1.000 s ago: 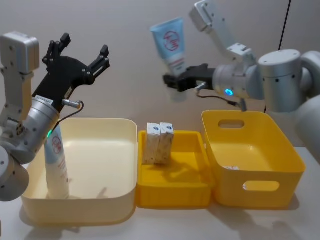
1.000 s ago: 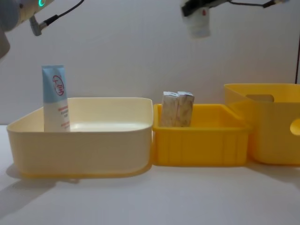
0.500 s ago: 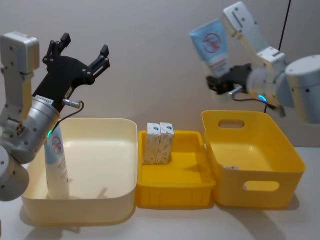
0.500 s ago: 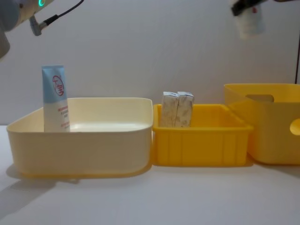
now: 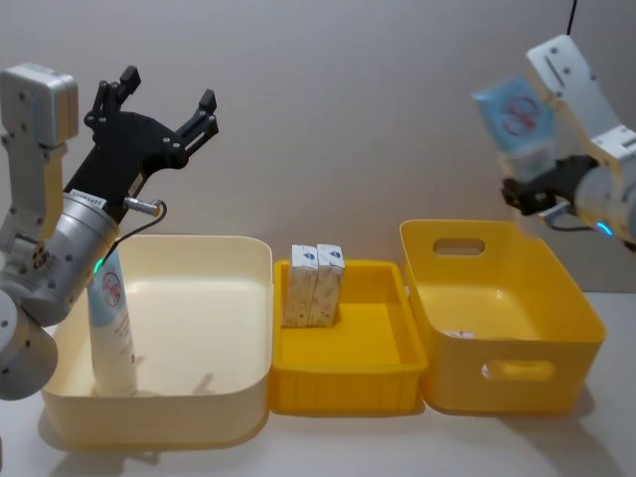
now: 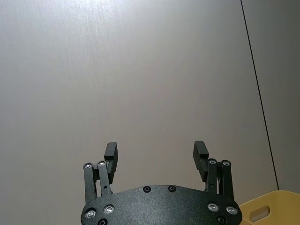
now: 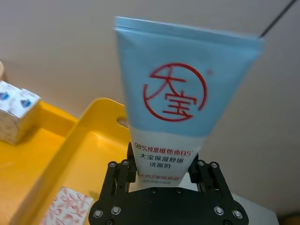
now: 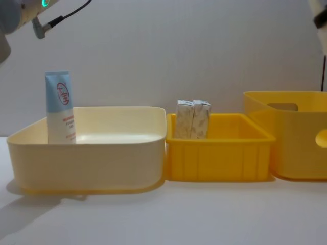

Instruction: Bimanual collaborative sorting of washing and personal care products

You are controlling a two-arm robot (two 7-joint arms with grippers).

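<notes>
My right gripper (image 5: 538, 190) is opening around the lower end of a pale blue-and-white tube (image 5: 517, 124) with a red round logo, held upright high over the far right side of the large yellow bin (image 5: 517, 373). The right wrist view shows the same tube (image 7: 183, 108) standing between the fingers of that gripper (image 7: 164, 165). A second tube (image 5: 111, 328) stands upright in the cream bin (image 5: 199, 243) at its left wall. Two speckled cartons (image 5: 313, 283) stand side by side in the small yellow tray (image 5: 343, 388). My left gripper (image 5: 159, 99) is open and raised above the cream bin.
A speckled carton (image 7: 65, 208) lies flat on the floor of the large yellow bin (image 7: 79, 140). The three containers stand in a row, touching, with bare white table (image 8: 163, 219) in front. A plain wall is behind, with a black cable (image 6: 258, 93) running down it.
My right gripper has carried the tube rightward, from above the small yellow tray to over the right side of the large yellow bin. The left arm has not moved.
</notes>
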